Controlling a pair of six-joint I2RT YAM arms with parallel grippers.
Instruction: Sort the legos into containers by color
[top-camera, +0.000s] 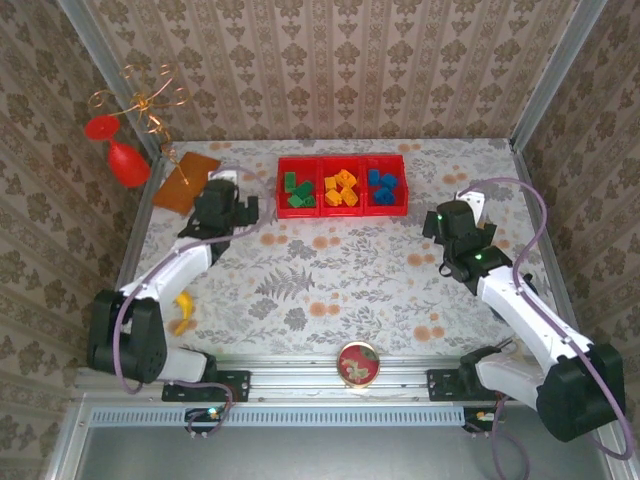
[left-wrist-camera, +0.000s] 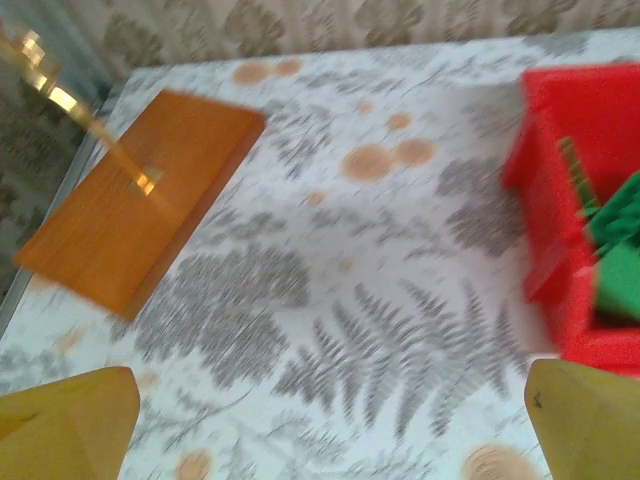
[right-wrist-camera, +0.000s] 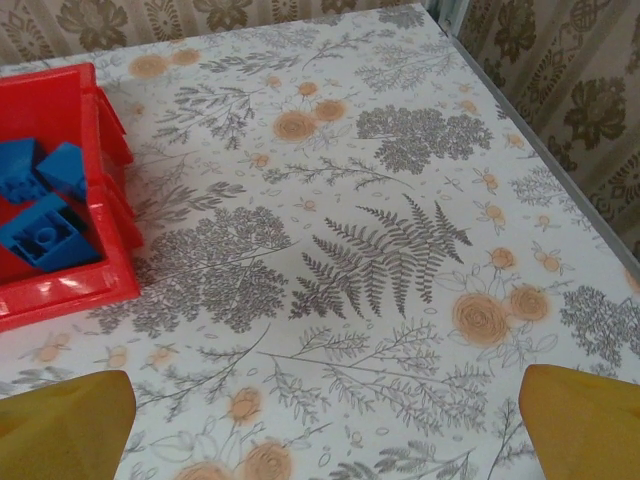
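Note:
The three joined red containers (top-camera: 345, 211) stand at the back middle of the table. Green legos (top-camera: 297, 192) lie in the left bin, orange-yellow legos (top-camera: 341, 188) in the middle bin, blue legos (top-camera: 382, 186) in the right bin. My left gripper (top-camera: 243, 210) hovers just left of the tray, open and holding nothing (left-wrist-camera: 330, 440). In its blurred wrist view the green legos (left-wrist-camera: 615, 230) sit in the red bin (left-wrist-camera: 545, 170) at the right. My right gripper (top-camera: 442, 224) stands right of the tray, open and holding nothing (right-wrist-camera: 325, 430). Its wrist view has the blue legos (right-wrist-camera: 40, 215) in their bin (right-wrist-camera: 70, 295) at the left.
A flat orange-brown board (top-camera: 186, 180) (left-wrist-camera: 130, 220) lies at the back left, with a gold wire ornament (top-camera: 140, 100) and a red goblet shape (top-camera: 120, 155) beside it. A small yellow figure piece (top-camera: 183, 312) lies by the left arm. A round tin (top-camera: 358, 362) sits at the front edge.

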